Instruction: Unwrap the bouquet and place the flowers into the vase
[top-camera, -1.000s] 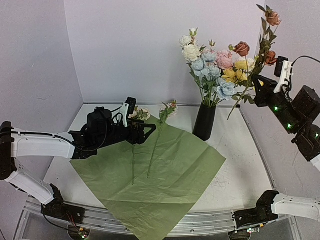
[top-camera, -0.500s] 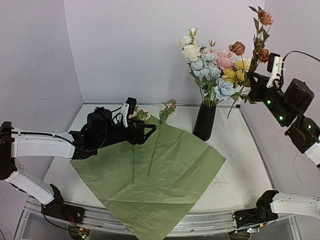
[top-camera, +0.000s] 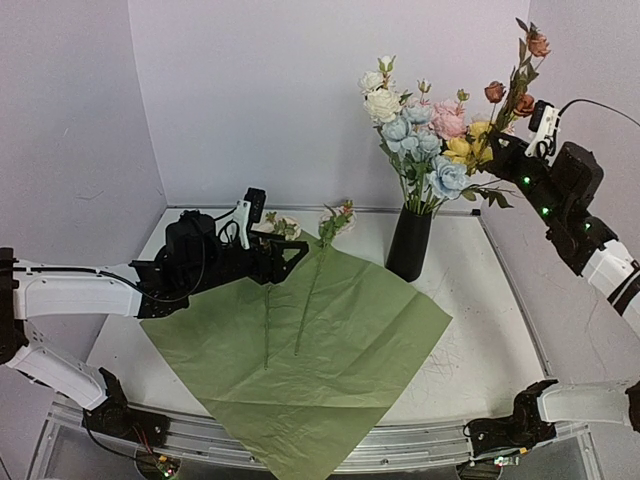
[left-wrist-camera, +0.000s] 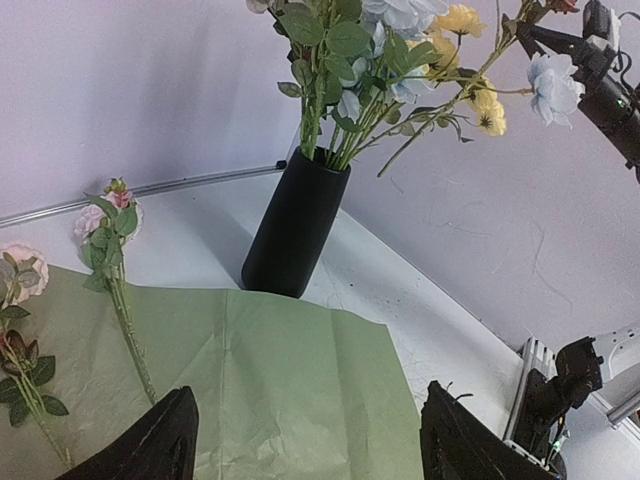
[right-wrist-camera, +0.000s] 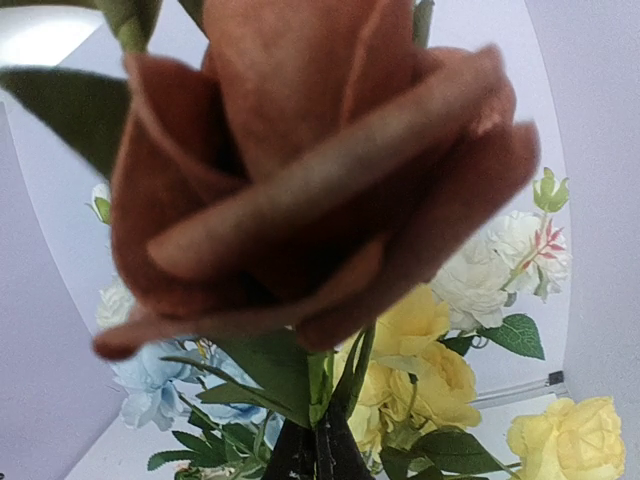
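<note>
1. Since the frame a second earlier, you had swung the right arm inward, bringing the reddish-bloom stem (top-camera: 519, 95) from near the side wall to just beside the bunch. The left arm had drawn back slightly. The paper and the stems lying on it had not shifted.
2. Surface: a white table (top-camera: 480, 300) with pale lilac walls (top-camera: 250, 90) behind and at the sides, and a metal rail (top-camera: 400, 452) along the near edge.
3. The green wrapping sheet (top-camera: 320, 350) lay opened flat, its near corner overhanging the rail.
4. Two loose stems (top-camera: 268, 320) lay side by side on the sheet, with their blooms toward the back wall.
5. The vase (top-camera: 409, 243) stood upright just beyond the sheet's far edge. It held the flowers (top-camera: 425, 140): blue, yellow, pink and cream.
6. Left arm: it stretched low across the table's left side, forearm near level. Your left gripper (top-camera: 288, 257) hovered over the sheet's far edge, released, jaws spread wide with nothing between them. Its wrist view faced the vase.
7. Right arm: it was raised high and reached inward at bloom height. Your right gripper (top-camera: 498, 150) was clenched on the reddish-bloom stem, which tilted up past the bunch. Whether the stem's lower end touched the other stems could not be told.
</note>
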